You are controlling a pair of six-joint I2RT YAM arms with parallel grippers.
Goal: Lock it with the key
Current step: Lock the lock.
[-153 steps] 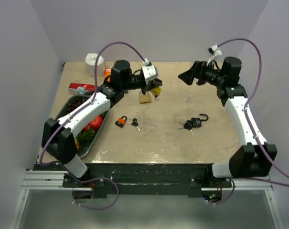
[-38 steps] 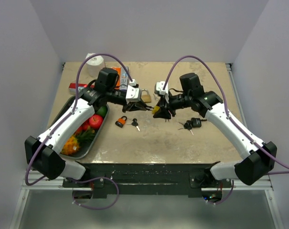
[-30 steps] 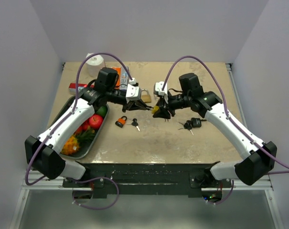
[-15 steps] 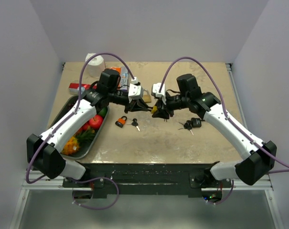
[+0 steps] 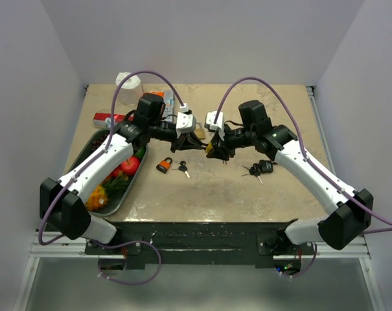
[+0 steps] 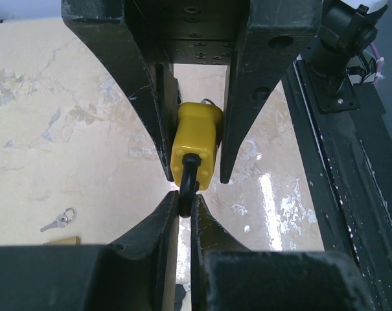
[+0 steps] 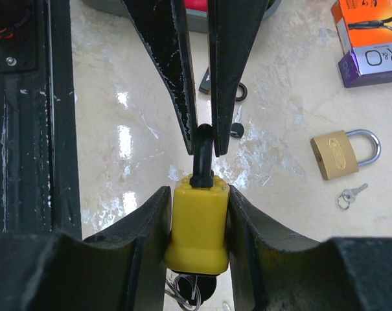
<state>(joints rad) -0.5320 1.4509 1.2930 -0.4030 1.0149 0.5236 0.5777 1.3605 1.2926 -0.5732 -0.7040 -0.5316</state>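
Observation:
A yellow padlock (image 5: 210, 148) hangs above the table's middle, held between both grippers. My left gripper (image 5: 197, 144) is shut on its black shackle (image 6: 188, 175), pinching the loop at the fingertips (image 6: 184, 197). My right gripper (image 5: 216, 148) is shut on the yellow body (image 7: 197, 227), one finger on each flat side. A black-headed key (image 7: 197, 295) with a wire ring sticks out of the body's underside, behind the right gripper's fingers. The shackle (image 7: 203, 152) appears pushed down into the body.
A brass padlock (image 5: 197, 131) and a small loose key (image 7: 350, 194) lie just behind the grippers. An orange padlock (image 5: 164, 164) with keys and a black padlock (image 5: 263, 167) lie nearer. A fruit tray (image 5: 87, 150) sits left and toward the front; a white roll (image 5: 128, 84) and an orange box (image 7: 370, 32) sit left and back.
Five seconds ago only the left gripper held the yellow padlock and the right arm was far back. Over the last second both grippers drifted slightly toward the back together.

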